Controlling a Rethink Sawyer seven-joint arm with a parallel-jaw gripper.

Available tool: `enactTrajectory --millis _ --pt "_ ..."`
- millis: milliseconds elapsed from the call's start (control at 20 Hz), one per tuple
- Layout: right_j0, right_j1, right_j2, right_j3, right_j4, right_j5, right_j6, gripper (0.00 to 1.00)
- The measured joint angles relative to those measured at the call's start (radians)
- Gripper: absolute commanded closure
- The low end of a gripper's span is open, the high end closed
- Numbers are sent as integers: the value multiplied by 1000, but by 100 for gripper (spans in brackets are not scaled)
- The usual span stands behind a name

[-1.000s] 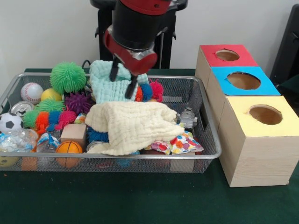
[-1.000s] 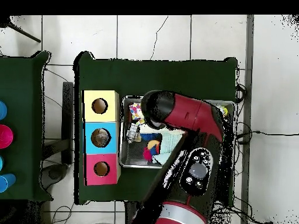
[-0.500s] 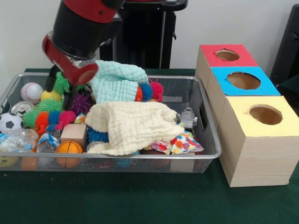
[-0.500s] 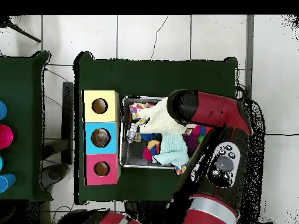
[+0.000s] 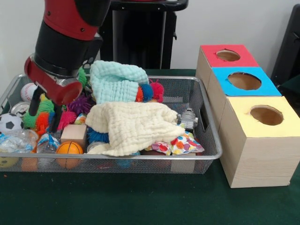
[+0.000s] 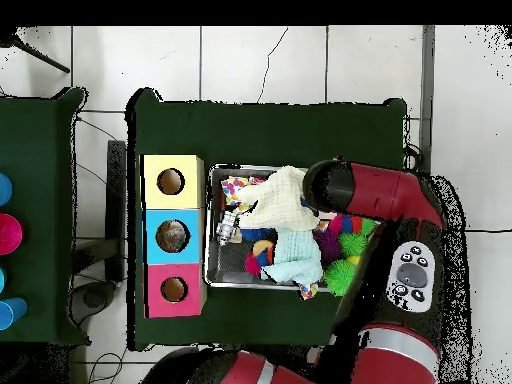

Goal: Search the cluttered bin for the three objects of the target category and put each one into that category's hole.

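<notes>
The silver wire-mesh bin [image 5: 209, 133] is full of toys and cloths. My gripper [image 5: 45, 112] hangs over its left part, open and empty, fingers above the spiky rubber balls and the striped fuzzy toy [image 5: 47, 121]. Just in front of it, at the bin's front left, lie a small see-through bottle with blue markings [image 5: 47, 142] and a crumpled clear plastic one [image 5: 15, 140]. A third bottle does not show. The blue-faced box's round hole [image 5: 244, 81] is at the right, between the red and yellow boxes; it also shows in the overhead view [image 6: 172, 236]. There the arm [image 6: 370, 195] hides the gripper.
A cream cloth [image 5: 133, 124] and a mint cloth [image 5: 117, 80] cover the bin's middle. A wooden block [image 5: 74, 133], an orange ball [image 5: 69, 149], a soccer ball [image 5: 9, 123], a baseball [image 5: 30, 90], a metal can [image 5: 19, 108] and a small grey toy [image 5: 189, 117] lie around.
The arm has swung from the bin's back middle to its left part and come lower. The gripper stays open and empty. The cloths have not moved.
</notes>
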Motion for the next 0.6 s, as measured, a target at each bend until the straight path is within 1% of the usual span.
enactTrajectory --millis 250,400,600 --pt "-32 4 59 4 -16 -20 0 0" --pt "-36 7 75 4 -25 -24 0 0" --pt "-32 14 76 3 -52 -28 0 0"
